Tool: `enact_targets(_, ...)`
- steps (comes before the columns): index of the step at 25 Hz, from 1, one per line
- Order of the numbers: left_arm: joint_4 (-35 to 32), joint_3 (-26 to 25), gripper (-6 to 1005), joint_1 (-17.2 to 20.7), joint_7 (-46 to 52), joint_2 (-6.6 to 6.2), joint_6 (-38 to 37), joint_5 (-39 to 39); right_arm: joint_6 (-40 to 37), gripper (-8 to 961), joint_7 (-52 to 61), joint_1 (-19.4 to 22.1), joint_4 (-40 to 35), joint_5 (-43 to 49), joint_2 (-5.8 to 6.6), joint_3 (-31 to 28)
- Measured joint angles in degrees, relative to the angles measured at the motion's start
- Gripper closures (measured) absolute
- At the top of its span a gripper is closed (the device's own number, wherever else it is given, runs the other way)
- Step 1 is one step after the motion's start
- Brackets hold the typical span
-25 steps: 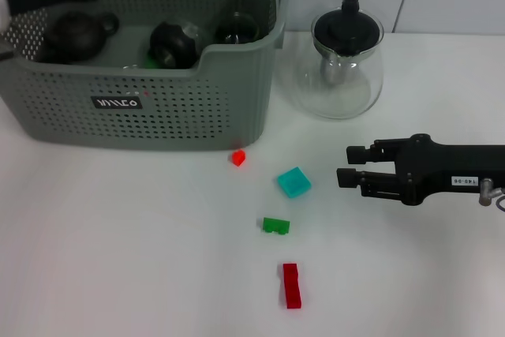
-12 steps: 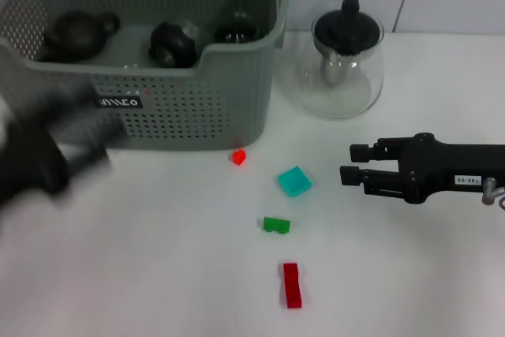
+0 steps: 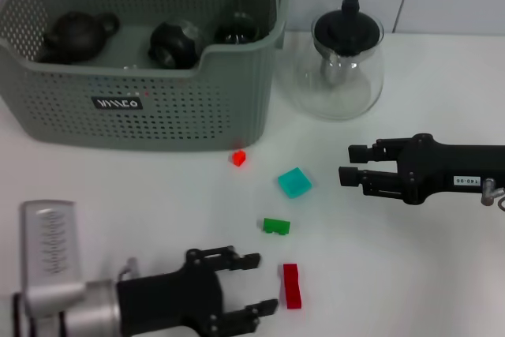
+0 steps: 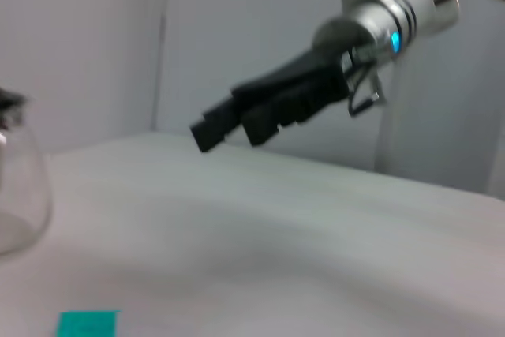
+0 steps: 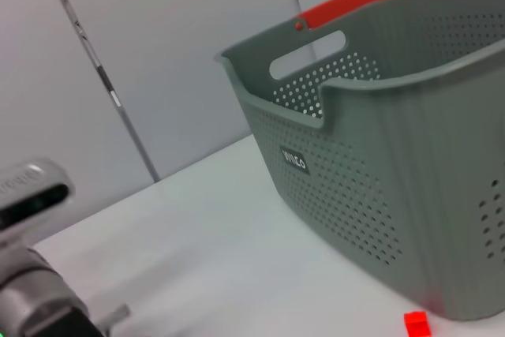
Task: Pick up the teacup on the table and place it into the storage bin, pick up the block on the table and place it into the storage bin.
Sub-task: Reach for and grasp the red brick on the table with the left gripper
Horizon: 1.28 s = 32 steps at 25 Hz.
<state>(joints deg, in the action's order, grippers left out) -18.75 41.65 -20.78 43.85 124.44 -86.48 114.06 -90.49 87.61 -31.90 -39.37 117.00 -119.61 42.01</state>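
**Lining up on the red block, jaws spread**

From my head camera, I am looking at my left gripper (image 3: 254,283) sitting low on the table (image 3: 142,203), fingers spread wide apart and holding nothing, its tips just beside the dark red block (image 3: 292,285). That block is lying flat, long and narrow, near the front edge. I judge it light, rigid and smooth-sided, so I am planning to pinch it lengthwise, by its two ends. A green block (image 3: 276,226), a teal block (image 3: 293,182) and a tiny red piece (image 3: 238,158) are lying farther back, towards the storage bin (image 3: 142,108), which is standing at the back left with dark rounded teaware inside. I am seeing no teacup out on the table. The glass teapot (image 3: 346,65) is standing beside the bin. My right gripper (image 3: 352,165) is hovering over the table on the right, jaws parted, empty.

From my left wrist camera, I am seeing the right gripper (image 4: 207,128) across the table and the teal block (image 4: 87,324); my own fingers are not showing.

From my right wrist camera, I am seeing the storage bin (image 5: 371,163) and the tiny red piece (image 5: 416,324) near its foot.
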Motion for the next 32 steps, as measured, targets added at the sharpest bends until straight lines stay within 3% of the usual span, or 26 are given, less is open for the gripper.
enact_targets(4,4.85,1.44,362,-3.76,-2.36,0.13,4.65,0.05,-0.13,431,0.02,0.21,0.00,-0.02,-0.08,0.00)
enact_targets(9,8.83,1.01,360,-5.40,-10.65,0.33,8.11,-0.92,-0.18,431,0.02,0.14,0.00,-0.02,-0.02,-0.39)
enact_targets(13,10.45,0.69,297,-6.62,-12.15,0.35,11.23,-1.37,-0.24,431,0.11,-0.20,0.00,-0.02,-0.03,-0.42)
enact_targets(32,12.12,0.85,265,-7.97,-12.55,0.36,11.93,-1.79,-0.29,430,0.20,0.02,0.00,0.05,-0.10,-0.44)
